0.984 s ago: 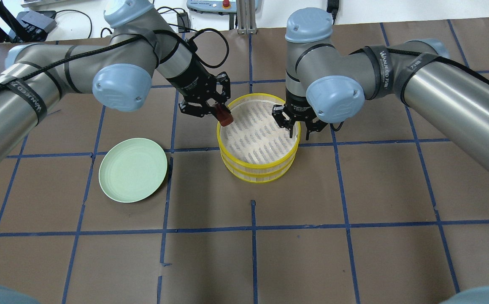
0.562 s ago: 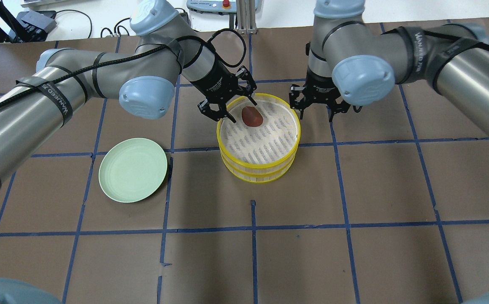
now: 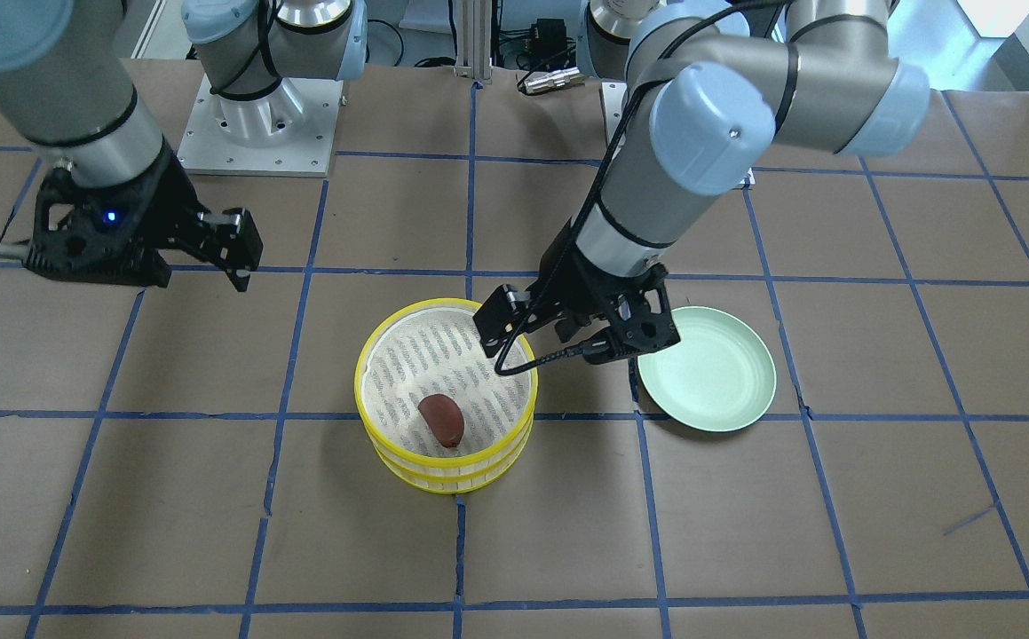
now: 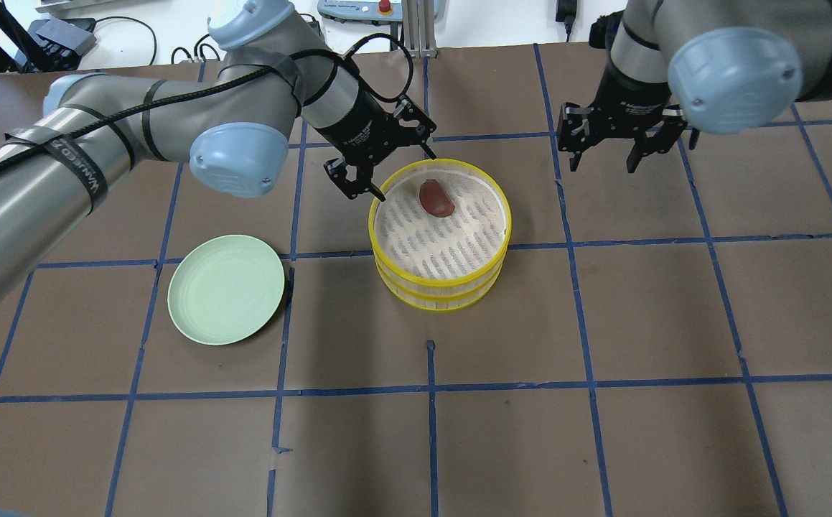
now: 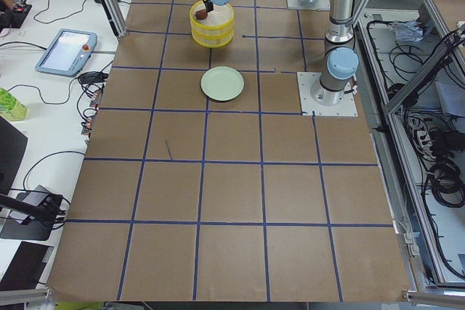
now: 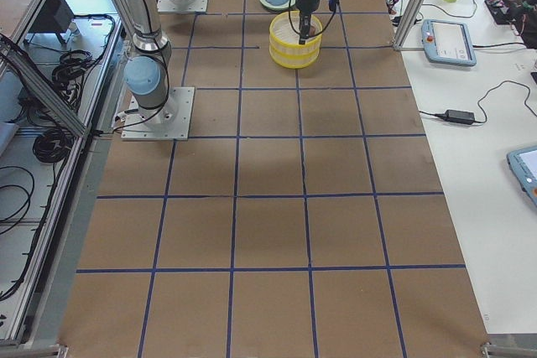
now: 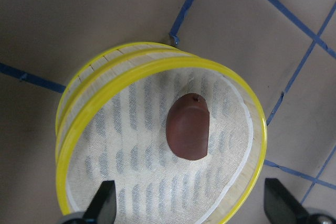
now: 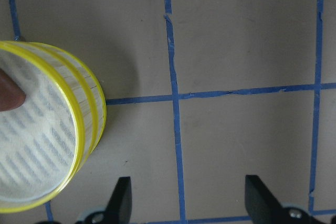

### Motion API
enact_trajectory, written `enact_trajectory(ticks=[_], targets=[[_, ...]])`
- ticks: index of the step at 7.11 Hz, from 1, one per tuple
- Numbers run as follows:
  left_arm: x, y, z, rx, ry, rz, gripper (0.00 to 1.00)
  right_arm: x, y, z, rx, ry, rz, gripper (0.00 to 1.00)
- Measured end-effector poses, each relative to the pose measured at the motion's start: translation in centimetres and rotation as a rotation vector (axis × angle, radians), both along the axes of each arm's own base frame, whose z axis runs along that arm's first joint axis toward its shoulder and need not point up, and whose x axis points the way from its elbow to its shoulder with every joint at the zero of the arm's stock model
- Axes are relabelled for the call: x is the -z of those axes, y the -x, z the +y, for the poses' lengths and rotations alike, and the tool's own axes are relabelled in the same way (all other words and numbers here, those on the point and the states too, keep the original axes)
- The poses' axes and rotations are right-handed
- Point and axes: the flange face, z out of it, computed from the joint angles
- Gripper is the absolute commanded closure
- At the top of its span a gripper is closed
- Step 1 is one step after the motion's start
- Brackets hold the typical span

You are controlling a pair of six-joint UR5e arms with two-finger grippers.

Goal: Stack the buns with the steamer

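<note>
I find the table (image 4: 602, 323) covered in brown paper marked with a blue tape grid. Cables (image 4: 128, 32) lie on the white surface beyond its far edge.

The left arm (image 4: 136, 122) reaches in from the left. The right arm (image 4: 731, 64) hangs over the far right.

The yellow steamer (image 4: 436, 293) stands at mid-table. The pale green plate (image 4: 226, 289) lies on the paper to its left and a little nearer, apart from it.

The left gripper (image 4: 403, 174) hangs above the steamer's far left rim, its jaws spread wide and holding nothing. A second ago it gripped the bun at that rim.

The right gripper (image 4: 602, 166) is likewise wide apart and empty. It has withdrawn from the steamer's right rim and now sits well off to the far right, over bare paper.

The reddish-brown bun (image 4: 436, 197) lies loose on the cloth liner in the far half of the steamer, touching neither gripper. Nothing stands between it and the left fingers (image 7: 105, 203).
</note>
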Motion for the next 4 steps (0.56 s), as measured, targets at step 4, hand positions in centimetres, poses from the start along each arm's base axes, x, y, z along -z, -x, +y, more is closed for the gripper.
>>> enact_trajectory(ticks=[4], targets=[[-9.9,-6.6,4.8,0.294,-0.091,-0.268,0.00,-4.8,-3.8,5.0,-0.014,0.010,0.004,0.15]])
